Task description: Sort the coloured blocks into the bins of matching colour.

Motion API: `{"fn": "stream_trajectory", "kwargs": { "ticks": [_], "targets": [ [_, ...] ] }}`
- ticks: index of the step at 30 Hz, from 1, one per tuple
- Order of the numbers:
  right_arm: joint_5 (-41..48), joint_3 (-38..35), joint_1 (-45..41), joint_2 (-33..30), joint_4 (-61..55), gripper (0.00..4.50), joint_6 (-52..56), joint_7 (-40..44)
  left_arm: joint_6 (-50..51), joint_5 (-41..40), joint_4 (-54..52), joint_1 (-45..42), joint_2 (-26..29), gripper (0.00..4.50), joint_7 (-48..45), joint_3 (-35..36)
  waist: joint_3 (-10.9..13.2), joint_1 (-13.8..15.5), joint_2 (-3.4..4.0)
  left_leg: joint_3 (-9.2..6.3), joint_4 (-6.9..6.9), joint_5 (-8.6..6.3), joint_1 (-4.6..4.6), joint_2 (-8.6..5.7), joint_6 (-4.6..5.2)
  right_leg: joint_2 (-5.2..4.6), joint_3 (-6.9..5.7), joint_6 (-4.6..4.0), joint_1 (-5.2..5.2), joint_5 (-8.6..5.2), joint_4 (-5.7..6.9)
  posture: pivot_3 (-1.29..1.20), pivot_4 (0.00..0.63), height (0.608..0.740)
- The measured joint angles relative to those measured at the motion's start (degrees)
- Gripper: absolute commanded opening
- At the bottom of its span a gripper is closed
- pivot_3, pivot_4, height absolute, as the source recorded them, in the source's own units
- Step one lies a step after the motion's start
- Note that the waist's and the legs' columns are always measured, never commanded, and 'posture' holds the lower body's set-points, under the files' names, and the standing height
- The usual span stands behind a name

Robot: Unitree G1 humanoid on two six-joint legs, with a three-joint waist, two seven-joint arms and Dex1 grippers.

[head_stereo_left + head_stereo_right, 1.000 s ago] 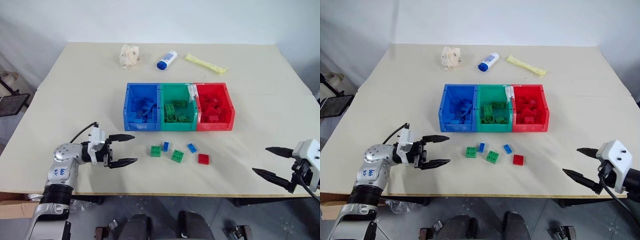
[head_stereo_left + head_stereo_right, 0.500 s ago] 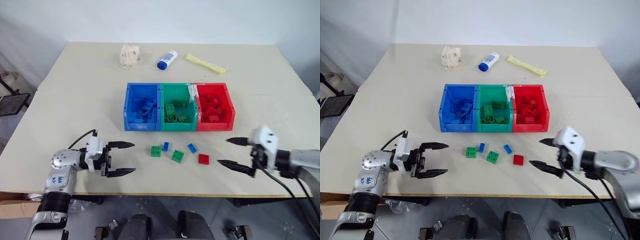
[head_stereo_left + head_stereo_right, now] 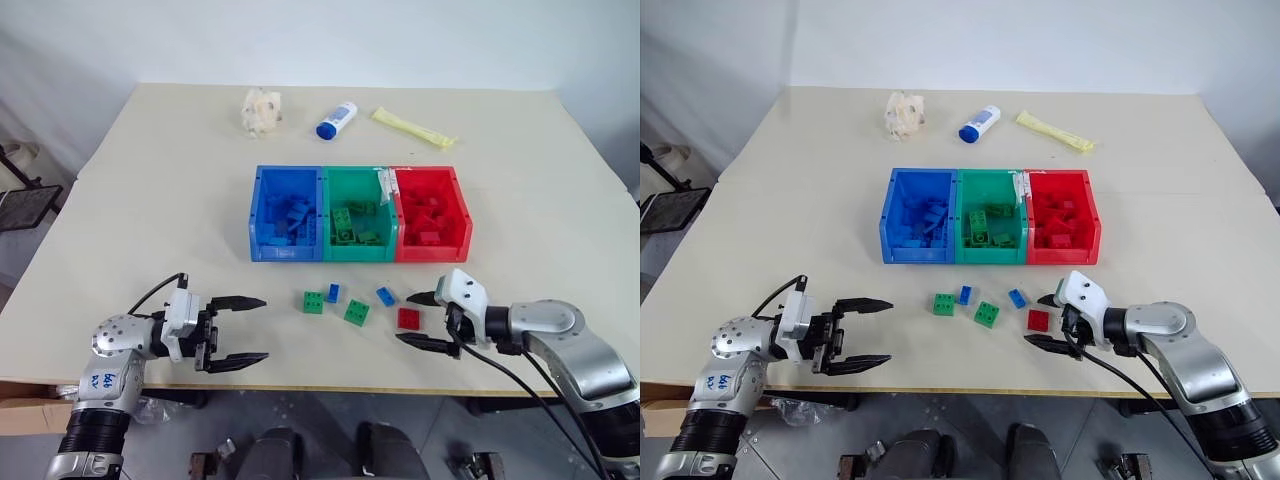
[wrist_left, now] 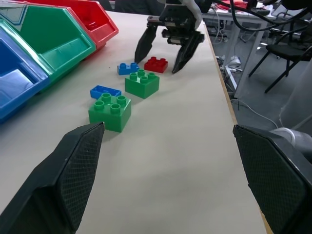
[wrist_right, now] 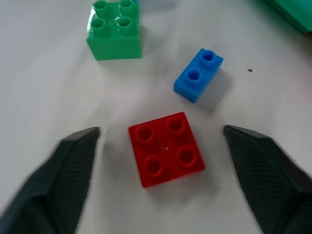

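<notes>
Table (image 3: 150, 190): red block (image 5: 165, 148) between open right end effector (image 3: 419, 320) fingers.

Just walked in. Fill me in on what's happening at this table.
A robot is sorting toy blocks into three joined bins, blue, green and red, which already hold blocks. Five are loose on the table: two green, two blue, one red. The right gripper is open with a finger on either side of the red block, not yet gripping it. The left gripper hangs open, off to the side of the loose blocks, holding nothing.
</notes>
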Motion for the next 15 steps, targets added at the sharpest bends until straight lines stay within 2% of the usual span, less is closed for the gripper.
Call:
{"fn": "stream_trajectory", "kwargs": {
  "ticks": [5, 9, 15],
  "targets": [
    [-0.7, 0.2, -0.2, 0.9, 0.0, 1.55, -0.1, -1.2, -0.2, 0.0, 0.1, -1.1, -0.5, 4.5, 0.4, -0.3, 0.0, 0.0, 0.0, 0.0, 0.0, 0.0, 0.0, 0.01, 0.0, 0.02, 0.0, 0.0, 0.0, 0.0, 0.02, 0.0, 0.15, 0.74],
    [-0.4, -0.3, 0.5, 0.9, -0.5, 1.45, 0.1, -1.7, -0.6, 0.1, 1.1, -2.2, -1.0, 4.5, 0.4, -0.5, 0.0, 0.0, 0.0, 0.01, 0.0, 0.0, 0.0, 0.01, 0.0, 0.03, -0.01, 0.0, 0.0, 0.0, 0.03, 0.0, 0.15, 0.74],
    [3.3, -6.8, 0.2, 0.9, -5.1, 1.45, 2.9, -3.9, -1.7, 0.2, 3.5, -4.3, -1.5, 4.5, -0.1, -1.2, 0.0, 0.1, 0.0, 0.01, 0.01, 0.0, -0.03, 0.0, 0.0, 0.04, -0.03, 0.0, 0.01, 0.0, 0.07, 0.0, 0.15, 0.74]
  ]
}}
